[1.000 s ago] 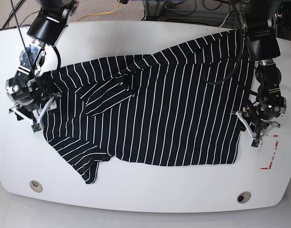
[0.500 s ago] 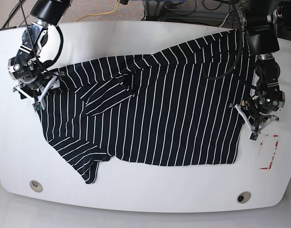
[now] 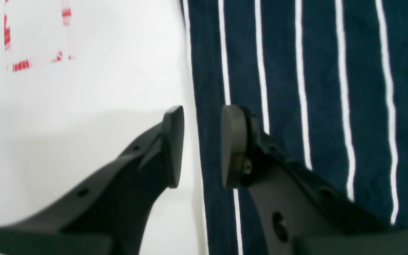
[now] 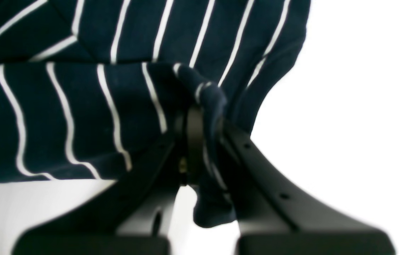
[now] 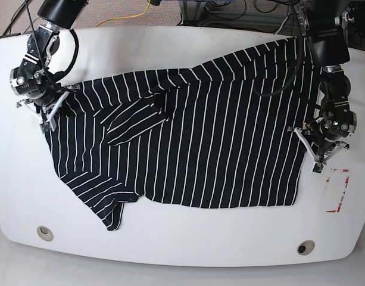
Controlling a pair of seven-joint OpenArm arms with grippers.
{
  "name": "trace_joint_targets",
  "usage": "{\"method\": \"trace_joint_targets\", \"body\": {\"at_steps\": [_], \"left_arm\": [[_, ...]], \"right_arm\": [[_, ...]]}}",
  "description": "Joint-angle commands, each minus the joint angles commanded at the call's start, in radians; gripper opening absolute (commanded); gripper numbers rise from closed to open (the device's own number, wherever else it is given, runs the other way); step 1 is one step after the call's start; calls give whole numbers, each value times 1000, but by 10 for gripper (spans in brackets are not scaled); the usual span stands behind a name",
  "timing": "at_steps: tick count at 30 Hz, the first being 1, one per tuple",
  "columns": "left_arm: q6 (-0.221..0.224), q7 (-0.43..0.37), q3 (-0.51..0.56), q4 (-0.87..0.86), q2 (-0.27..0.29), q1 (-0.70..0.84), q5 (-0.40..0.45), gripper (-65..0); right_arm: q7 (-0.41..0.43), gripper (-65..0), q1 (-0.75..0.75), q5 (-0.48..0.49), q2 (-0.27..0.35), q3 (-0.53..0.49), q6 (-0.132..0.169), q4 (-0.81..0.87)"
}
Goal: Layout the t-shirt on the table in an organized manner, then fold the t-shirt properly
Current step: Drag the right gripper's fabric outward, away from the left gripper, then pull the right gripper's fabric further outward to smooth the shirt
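Laying-out is in hand: the t-shirt sprawls rumpled across the table, right gripper pinching cloth, left gripper parted over the hem, needing to close.

A yellow cable lies on the brownish floor beyond the far edge, and dark cables tangle farther right.

A robotics lab is suggested: two black arms are mounted at the far edge of a glossy white table, and cables are strewn on the floor beyond it.
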Motion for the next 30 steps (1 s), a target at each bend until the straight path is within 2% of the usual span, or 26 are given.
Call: {"method": "trace_joint_targets", "body": {"at_steps": [14,18,25,27,30], "left_arm": [[0,0,0,-3,-2,2,2,-490],[0,0,0,-5,-3,2,2,-490],[0,0,2,-5,-3,2,3,-490],[0,0,2,-5,-3,2,5,-490],[0,0,2,-5,-5,0,5,-490]], "right_arm": [[0,-617,-213,0,-3,34,0,175],[0,-615,-249,0,-29,35,0,186],[0,-615,-298,0,-34,35,0,184],[0,-596,-311,0,-34,35,0,186],[0,-499,-321,0,-34,35,0,189]]}}
